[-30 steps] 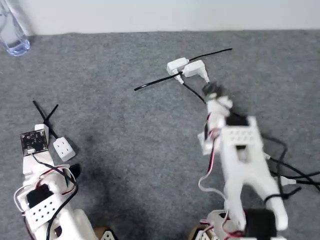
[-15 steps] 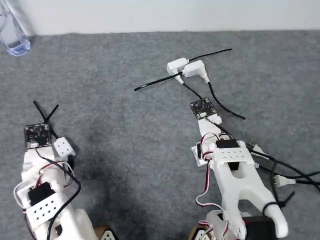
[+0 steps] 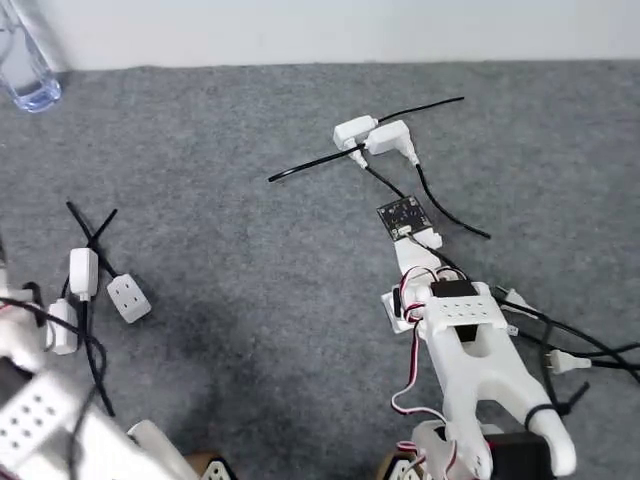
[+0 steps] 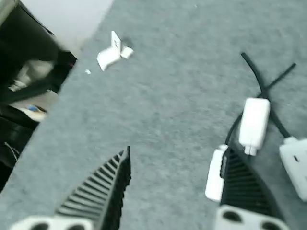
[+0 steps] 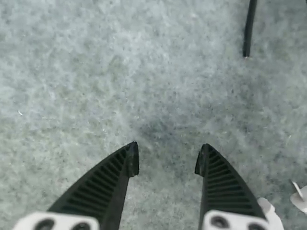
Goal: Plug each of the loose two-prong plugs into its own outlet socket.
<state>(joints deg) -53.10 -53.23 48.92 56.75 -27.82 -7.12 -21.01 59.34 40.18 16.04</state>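
Note:
On the grey carpet at the left lie two white plugs (image 3: 83, 272) (image 3: 62, 326) on black cords, next to a white outlet socket (image 3: 128, 297). The left wrist view has the same plugs (image 4: 254, 122) (image 4: 215, 173) and socket (image 4: 295, 162). My left gripper (image 4: 176, 154) is open and empty; its fingers are well above the plugs. At the far middle two more white pieces (image 3: 355, 131) (image 3: 390, 138) lie together with black cords. My right gripper (image 5: 169, 147) is open over bare carpet, short of them, with a cord end (image 5: 249, 28) ahead.
A clear glass (image 3: 25, 75) stands at the far left corner. Loose cables (image 3: 570, 350) trail beside the right arm (image 3: 465, 340). A small white bracket (image 4: 114, 51) lies near the carpet's edge. The left arm (image 3: 40, 420) sits at the near left corner.
The left arm has swung back and to the left, uncovering the two plugs beside the socket. The right arm drew back from the far plugs a second ago and has since lowered a little toward the carpet.

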